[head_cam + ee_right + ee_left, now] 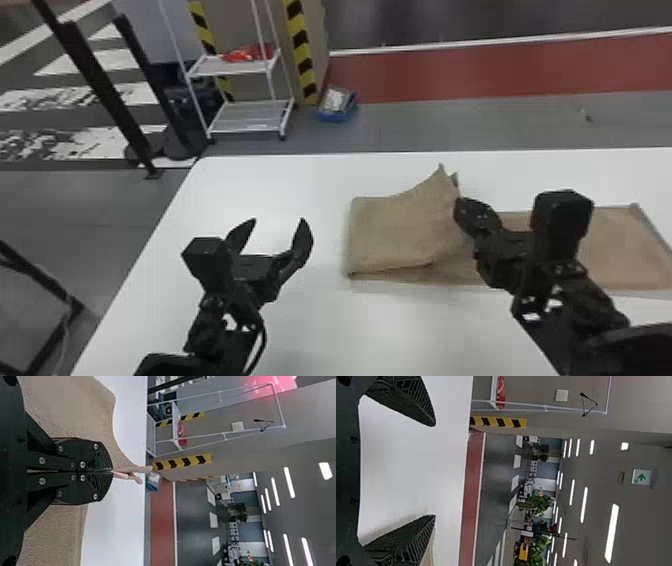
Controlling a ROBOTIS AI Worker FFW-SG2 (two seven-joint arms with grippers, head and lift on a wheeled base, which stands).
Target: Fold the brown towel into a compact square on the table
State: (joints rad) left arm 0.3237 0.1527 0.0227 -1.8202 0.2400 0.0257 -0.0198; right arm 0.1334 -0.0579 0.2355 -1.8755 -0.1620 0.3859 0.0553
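Black right gripper (111, 471) has fingers clenched on raised edge of brown fabric towel (400, 230) on white tabletop surface (390, 330), black left gripper's (278, 219) released; should lower flap slowly, edges aligned, then let go.

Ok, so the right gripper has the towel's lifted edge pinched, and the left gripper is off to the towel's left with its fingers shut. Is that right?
Not quite: the left gripper has its fingers open, spread well apart, as the head view shows. It is indeed off to the left of the towel, and the right gripper has the lifted edge pinched.
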